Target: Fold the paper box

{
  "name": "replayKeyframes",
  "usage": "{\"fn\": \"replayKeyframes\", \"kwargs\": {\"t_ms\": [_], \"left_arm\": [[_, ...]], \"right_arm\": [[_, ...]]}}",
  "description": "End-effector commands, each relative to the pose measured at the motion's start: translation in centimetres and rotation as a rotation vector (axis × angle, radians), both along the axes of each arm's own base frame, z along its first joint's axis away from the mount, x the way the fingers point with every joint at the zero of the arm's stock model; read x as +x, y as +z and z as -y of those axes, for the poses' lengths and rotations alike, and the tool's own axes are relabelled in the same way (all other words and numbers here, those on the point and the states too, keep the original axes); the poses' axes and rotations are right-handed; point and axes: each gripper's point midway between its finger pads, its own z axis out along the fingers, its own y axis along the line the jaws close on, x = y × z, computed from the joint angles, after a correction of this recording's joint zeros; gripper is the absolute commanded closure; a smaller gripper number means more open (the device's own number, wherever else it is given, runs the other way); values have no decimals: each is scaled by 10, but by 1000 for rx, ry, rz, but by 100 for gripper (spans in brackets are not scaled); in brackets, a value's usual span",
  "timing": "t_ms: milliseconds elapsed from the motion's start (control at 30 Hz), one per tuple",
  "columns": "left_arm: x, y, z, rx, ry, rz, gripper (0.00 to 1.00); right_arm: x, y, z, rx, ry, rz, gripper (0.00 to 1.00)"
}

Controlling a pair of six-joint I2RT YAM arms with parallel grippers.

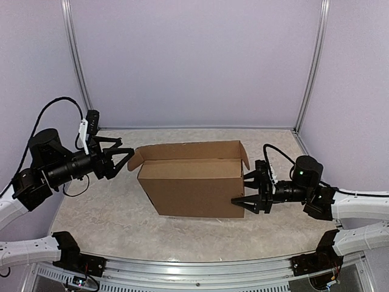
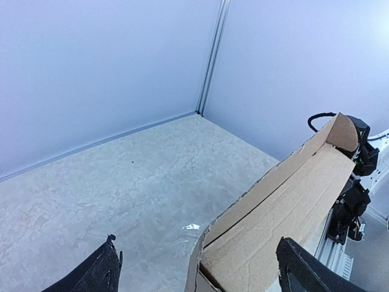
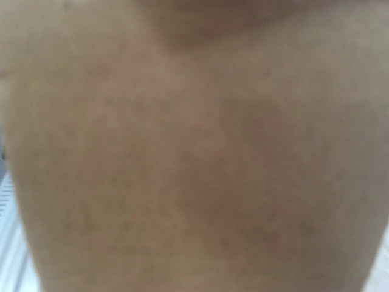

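over the middle of the counter [image 1: 103, 222] the paper box [image 1: 194, 182] is up in the air, bare surface lying all around it. the left gripper [image 1: 123, 160] is hovering wide open just off its left end, arm stretched high; the right gripper [image 1: 245, 190] is touching its right end, whether gripping i cannot tell.

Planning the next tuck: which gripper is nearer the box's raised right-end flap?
Right. The right gripper sits just below the flap; the left gripper is at the paper box's opposite end.
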Motion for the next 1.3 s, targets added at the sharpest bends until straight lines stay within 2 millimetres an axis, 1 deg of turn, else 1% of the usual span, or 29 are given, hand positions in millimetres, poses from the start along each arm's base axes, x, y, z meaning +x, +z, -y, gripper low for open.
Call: {"fn": "replayKeyframes", "kwargs": {"t_ms": [0,67,133,233,300,467,567,700,867,1033,1167,1267], "left_arm": [[9,-19,6,65,0,-48,14],[12,-26,9,80,1,-69,15],[16,-32,8,95,13,-90,18],[21,-42,8,118,22,-134,32],[24,-52,8,146,31,-174,37],[30,-79,-2,224,83,-256,39],[30,-88,-5,248,92,-288,42],[28,-93,-9,260,96,-315,48],[28,-97,-11,262,100,-329,59],[29,-103,-9,269,92,-357,68],[30,-106,-5,266,80,-374,80],[30,-107,-2,265,66,-389,92]], "right_arm": [[12,-2,-5,24,-22,90,89],[15,-8,-9,15,-22,93,89],[18,-14,-12,10,-16,94,90],[20,-21,-16,0,-7,89,90],[22,-26,-18,-10,-9,82,91],[25,-36,-20,-23,-6,75,92],[27,-43,-21,-40,-10,70,93],[28,-48,-22,-50,-9,63,93],[26,-46,-22,-45,-1,61,94],[25,-44,-21,-41,-2,68,94],[25,-46,-21,-45,-1,66,95],[27,-48,-21,-43,-11,69,95]]}}
